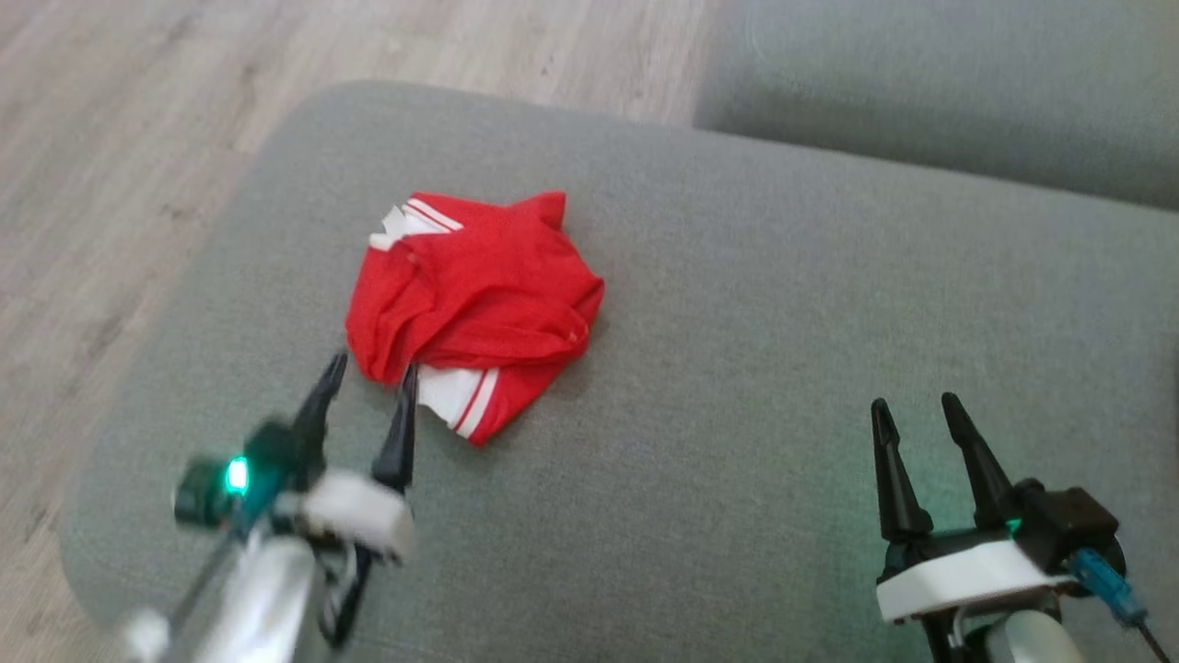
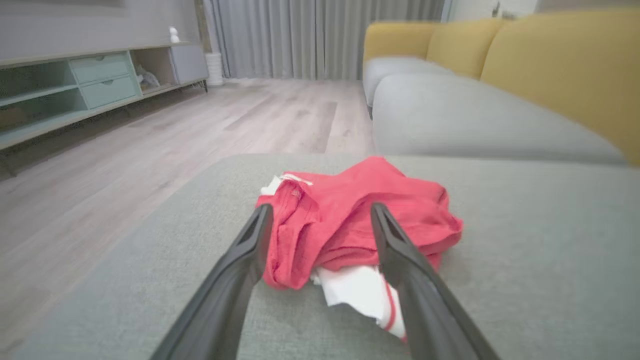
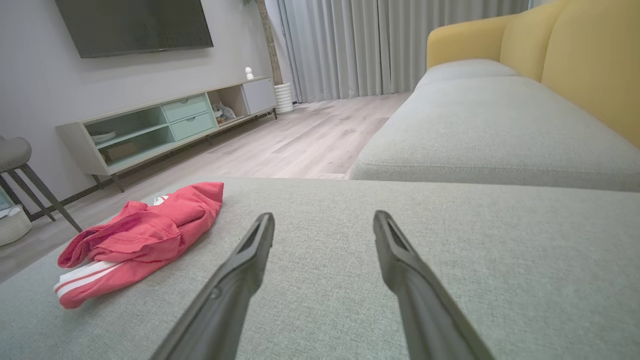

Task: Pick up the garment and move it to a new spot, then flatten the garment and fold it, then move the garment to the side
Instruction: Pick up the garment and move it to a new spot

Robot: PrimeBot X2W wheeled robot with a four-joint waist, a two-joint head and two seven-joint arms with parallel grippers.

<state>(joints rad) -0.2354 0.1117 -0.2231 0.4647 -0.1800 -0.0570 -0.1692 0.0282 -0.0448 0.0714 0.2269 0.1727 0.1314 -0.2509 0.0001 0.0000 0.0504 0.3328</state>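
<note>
The garment (image 1: 474, 295), crumpled red fabric with white, red-striped trim, lies on the grey cushion (image 1: 737, 304) toward 10 o'clock of its centre; a white tag (image 1: 394, 221) at its 11 o'clock edge is too small to read. The left gripper (image 1: 373, 366) stands released at the garment's 7 o'clock edge, grasping nothing; the right gripper (image 1: 914, 402), also released, sits well apart at 4 o'clock.
</note>
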